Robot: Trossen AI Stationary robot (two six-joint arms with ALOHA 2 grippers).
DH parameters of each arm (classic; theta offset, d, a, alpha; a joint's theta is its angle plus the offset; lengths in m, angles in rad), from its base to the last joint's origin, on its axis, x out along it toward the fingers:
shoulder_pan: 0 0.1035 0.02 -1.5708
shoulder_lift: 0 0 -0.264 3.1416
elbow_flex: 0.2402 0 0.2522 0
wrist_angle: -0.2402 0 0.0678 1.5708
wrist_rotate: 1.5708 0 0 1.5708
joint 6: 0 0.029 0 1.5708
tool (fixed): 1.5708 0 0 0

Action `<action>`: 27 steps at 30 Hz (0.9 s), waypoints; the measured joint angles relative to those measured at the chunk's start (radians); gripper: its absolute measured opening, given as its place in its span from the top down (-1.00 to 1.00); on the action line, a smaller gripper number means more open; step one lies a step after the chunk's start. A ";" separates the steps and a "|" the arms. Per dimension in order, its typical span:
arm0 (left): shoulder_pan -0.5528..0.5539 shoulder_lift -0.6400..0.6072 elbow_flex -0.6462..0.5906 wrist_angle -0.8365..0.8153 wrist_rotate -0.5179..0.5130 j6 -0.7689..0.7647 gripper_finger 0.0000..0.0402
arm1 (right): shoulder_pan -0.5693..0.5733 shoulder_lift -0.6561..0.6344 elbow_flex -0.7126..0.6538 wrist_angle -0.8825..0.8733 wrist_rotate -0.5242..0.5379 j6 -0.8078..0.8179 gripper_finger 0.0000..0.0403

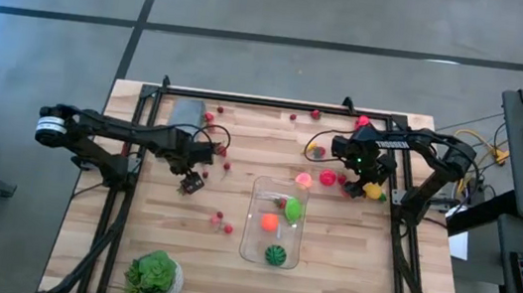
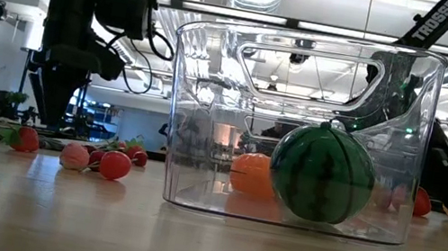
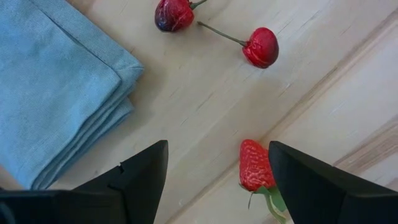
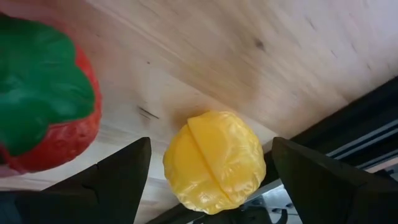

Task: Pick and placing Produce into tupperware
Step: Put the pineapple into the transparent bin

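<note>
Filling tupperware (image 1: 272,236) partly done: striped green ball (image 1: 275,255), orange piece (image 1: 269,223), green piece (image 1: 293,208) inside. Left to pick: berries (image 1: 222,224) scattered left of tub, red and pink pieces (image 1: 327,178) near right arm. Right gripper (image 4: 208,180) spread wide around yellow piece (image 4: 214,160) at table's right edge, not yet closed. Left gripper (image 3: 217,180) part open over strawberry (image 3: 254,165), beside blue cloth (image 3: 56,93).

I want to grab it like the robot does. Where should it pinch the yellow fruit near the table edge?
Probably across its round middle, coming down at a slant from above. The yellow fruit is a wrinkled ball with a seam and lies alone on the wood, between the open fingers of the right gripper. The red fruit with a green top sits clear beside it.
</note>
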 joint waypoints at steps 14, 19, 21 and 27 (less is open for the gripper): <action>0.000 0.000 0.001 0.000 0.001 0.001 -0.31 | 0.000 0.000 -0.006 -0.001 0.003 0.018 -0.19; 0.000 0.000 0.001 0.000 0.001 0.001 -0.31 | 0.000 0.000 -0.006 -0.005 0.002 0.027 -0.09; 0.000 -0.001 0.001 0.000 0.001 0.001 -0.31 | 0.000 0.000 -0.006 -0.007 -0.006 0.027 -0.09; 0.000 -0.001 0.001 0.000 0.001 0.001 -0.31 | 0.001 -0.020 0.041 -0.042 -0.139 0.043 -0.10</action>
